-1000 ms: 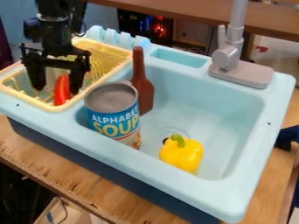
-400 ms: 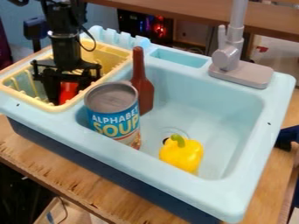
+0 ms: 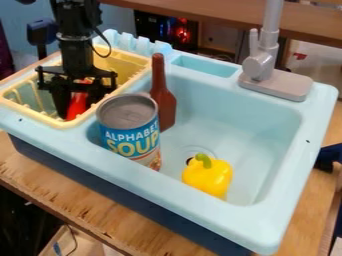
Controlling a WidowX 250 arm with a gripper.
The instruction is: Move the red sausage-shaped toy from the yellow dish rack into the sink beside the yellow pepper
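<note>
My claw (image 3: 78, 110) hangs at the red object (image 3: 76, 102) in the yellow dish rack (image 3: 133, 70); I cannot tell whether I grip it. The alphabet soup can (image 3: 131, 131), brown bottle (image 3: 159, 82) and yellow bell pepper (image 3: 208, 177) are in the sink (image 3: 267, 120).

Can (image 3: 129, 137): blue-labelled, upright, left of centre
Bottle (image 3: 162, 102): brown, upper centre
Pepper (image 3: 208, 177): yellow, green-stemmed, lower centre
Faucet (image 3: 266, 67): grey, upper right
Sink (image 3: 227, 217): pale blue, centre
Tabletop (image 3: 67, 195): wooden, lower left
</note>
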